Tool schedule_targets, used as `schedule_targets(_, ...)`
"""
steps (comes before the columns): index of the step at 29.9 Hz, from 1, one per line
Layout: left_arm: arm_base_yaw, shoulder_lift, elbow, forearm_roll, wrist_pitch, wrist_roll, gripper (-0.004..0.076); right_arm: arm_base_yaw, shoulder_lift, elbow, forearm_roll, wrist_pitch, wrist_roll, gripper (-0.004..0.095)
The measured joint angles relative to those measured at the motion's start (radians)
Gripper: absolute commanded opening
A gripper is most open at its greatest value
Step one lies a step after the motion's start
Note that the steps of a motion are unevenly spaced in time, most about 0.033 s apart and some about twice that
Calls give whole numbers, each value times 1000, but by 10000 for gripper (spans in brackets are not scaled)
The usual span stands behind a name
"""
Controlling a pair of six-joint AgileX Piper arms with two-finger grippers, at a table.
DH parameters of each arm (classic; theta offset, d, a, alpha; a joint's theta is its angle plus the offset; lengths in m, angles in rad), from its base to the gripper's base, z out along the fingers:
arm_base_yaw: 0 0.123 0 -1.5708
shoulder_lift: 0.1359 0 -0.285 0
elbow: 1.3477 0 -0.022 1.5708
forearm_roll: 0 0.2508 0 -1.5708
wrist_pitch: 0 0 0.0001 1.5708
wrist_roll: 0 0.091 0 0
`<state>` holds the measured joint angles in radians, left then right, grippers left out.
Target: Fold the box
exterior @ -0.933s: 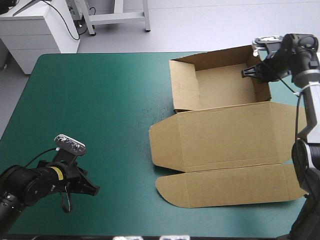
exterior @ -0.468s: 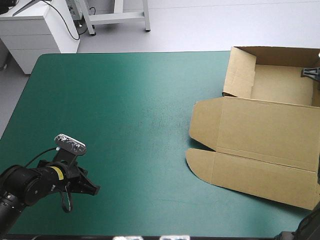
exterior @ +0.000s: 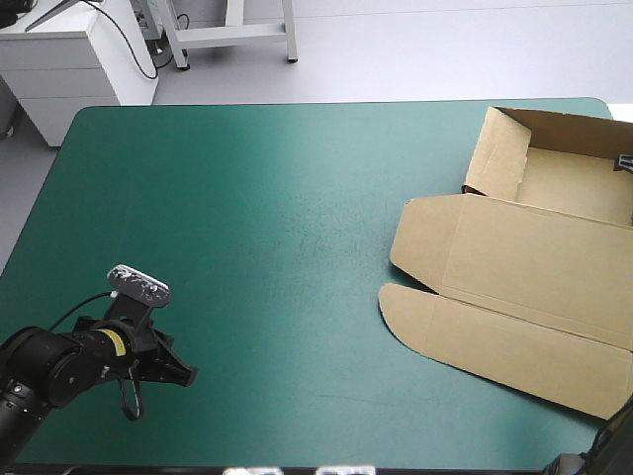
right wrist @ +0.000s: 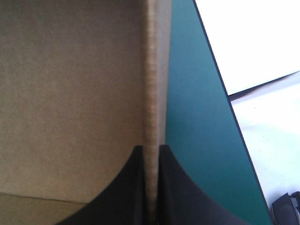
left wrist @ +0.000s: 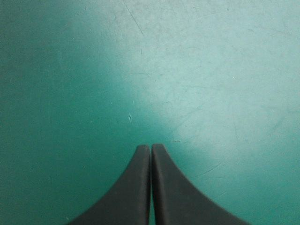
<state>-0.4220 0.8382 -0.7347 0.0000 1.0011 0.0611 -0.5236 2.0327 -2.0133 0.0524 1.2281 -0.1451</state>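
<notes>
The brown box [exterior: 534,257] lies at the table's right side as an open tray with raised walls, its lid flat toward the front; part runs off the picture's right edge. My right gripper [right wrist: 151,152] is shut on the box's right wall [right wrist: 154,84], the board edge pinched between its black fingers; in the high view only a dark tip [exterior: 625,160] shows. My left gripper [left wrist: 150,149] rests shut and empty above the teal-green cover near the front left corner [exterior: 183,374], far from the box.
The table's right edge [right wrist: 220,93] runs close beside the gripped wall, with pale floor beyond. Bare teal-green cover [exterior: 257,218] spreads between the left gripper and the box. White furniture stands beyond the far left corner.
The right gripper has dragged the box to the right, so it now reaches past the picture's right edge and is slightly turned. The left arm has not moved.
</notes>
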Motion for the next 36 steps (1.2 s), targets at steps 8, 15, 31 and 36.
schedule_targets(8,0,0,0,0,0,0,-8,0,13,0,5,-4,-4,480)
schedule_targets(15,0,0,0,-5,0,-1,-8,0,13,0,3,-5,0,843)
schedule_targets(31,0,0,0,-46,-11,-1,-8,0,-71,-2,6,12,0,702)
schedule_targets(36,0,0,0,-46,-11,-1,-8,0,-159,-3,46,14,0,176)
